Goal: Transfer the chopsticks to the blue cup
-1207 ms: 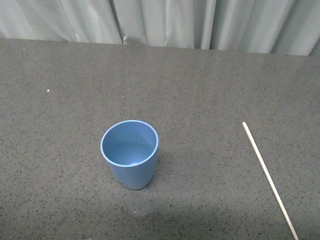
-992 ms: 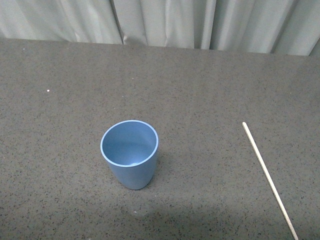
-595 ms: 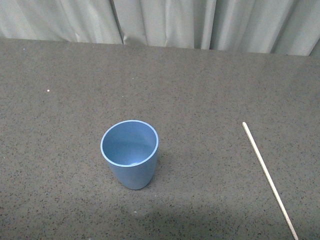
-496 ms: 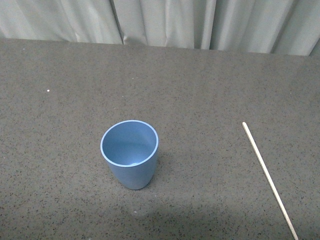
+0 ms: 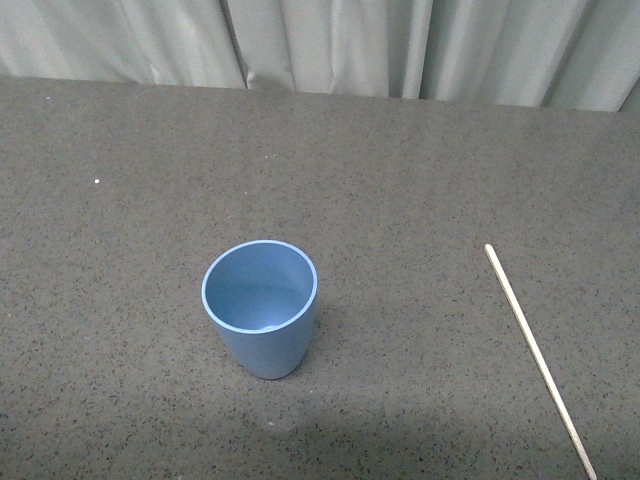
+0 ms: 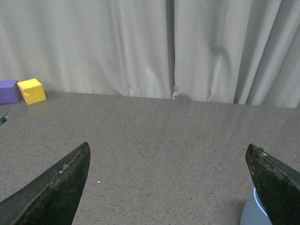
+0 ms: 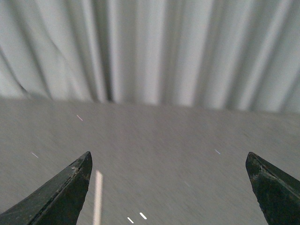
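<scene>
The blue cup (image 5: 260, 308) stands upright and empty in the middle of the grey speckled table (image 5: 400, 180). The chopstick (image 5: 538, 358), a thin pale stick, lies flat on the table to the cup's right, running toward the near edge. Neither gripper shows in the front view. In the left wrist view my left gripper (image 6: 169, 152) is open and empty, with a sliver of the cup (image 6: 253, 215) beside one finger. In the blurred right wrist view my right gripper (image 7: 168, 159) is open and empty, and the chopstick (image 7: 97, 197) shows as a pale streak near one finger.
Grey curtains (image 5: 330, 45) hang along the table's far edge. A yellow block (image 6: 32, 91) and a purple block (image 6: 8, 91) sit by the curtain in the left wrist view. A small white speck (image 5: 96, 181) lies on the table at the left.
The cup and the chopstick have not moved in the front view. No gripper has come into that view.
</scene>
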Available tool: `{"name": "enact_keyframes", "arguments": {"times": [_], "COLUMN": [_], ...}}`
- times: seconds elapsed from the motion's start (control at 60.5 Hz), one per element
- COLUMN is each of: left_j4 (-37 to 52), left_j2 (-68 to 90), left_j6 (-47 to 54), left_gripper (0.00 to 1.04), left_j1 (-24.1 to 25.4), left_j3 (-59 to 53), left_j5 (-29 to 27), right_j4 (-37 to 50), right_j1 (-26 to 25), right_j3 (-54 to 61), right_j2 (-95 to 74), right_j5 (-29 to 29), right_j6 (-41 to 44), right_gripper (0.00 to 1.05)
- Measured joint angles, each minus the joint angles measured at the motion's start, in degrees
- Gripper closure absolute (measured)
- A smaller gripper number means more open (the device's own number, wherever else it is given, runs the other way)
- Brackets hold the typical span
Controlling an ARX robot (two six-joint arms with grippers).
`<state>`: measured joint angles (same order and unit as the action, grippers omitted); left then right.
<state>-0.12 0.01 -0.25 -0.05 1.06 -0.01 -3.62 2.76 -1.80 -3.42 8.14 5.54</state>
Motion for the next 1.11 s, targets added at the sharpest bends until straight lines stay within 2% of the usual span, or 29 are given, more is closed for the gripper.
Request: {"name": "enact_keyframes", "arguments": {"times": [0.05,0.132,0.215,0.347,0.446,0.562,0.744,1.107], "left_j4": [0.0,0.0,0.0,0.0,0.0,0.0,0.0,0.0], "left_j2": [0.0,0.02,0.0,0.0,0.0,0.0,0.0,0.0], "left_j6": [0.0,0.02,0.0,0.0,0.0,0.0,0.0,0.0], "left_gripper": [0.07,0.07,0.07,0.07,0.07,0.07,0.07,0.07], "left_j1": [0.0,0.0,0.0,0.0,0.0,0.0,0.0,0.0], "left_j3": [0.0,0.0,0.0,0.0,0.0,0.0,0.0,0.0], "left_j5": [-0.07,0.0,0.0,-0.02,0.0,0.0,0.0,0.0], "right_j4": [0.68,4.24,10.36,13.73,11.96,5.88,1.97,-0.28], "right_j1": [1.25,1.97,2.21,2.86,3.52,5.05,7.69,8.94], "right_j3": [-1.07,-3.23,-8.11,-16.72,-22.36,-31.01,-38.16,-44.65], "right_j2": [-5.35,-16.48,-34.14,-56.26,-66.84,-81.94,-95.51,-108.26], "right_j5": [2.05,-1.2,-4.81,-6.93,-8.35,-10.32,-10.23,-9.27], "right_j6": [4.85,7.37,6.27,3.3,1.2,-2.21,-5.86,-10.49], "right_gripper": [0.09,0.09,0.09,0.09,0.09,0.09,0.09,0.09]}}
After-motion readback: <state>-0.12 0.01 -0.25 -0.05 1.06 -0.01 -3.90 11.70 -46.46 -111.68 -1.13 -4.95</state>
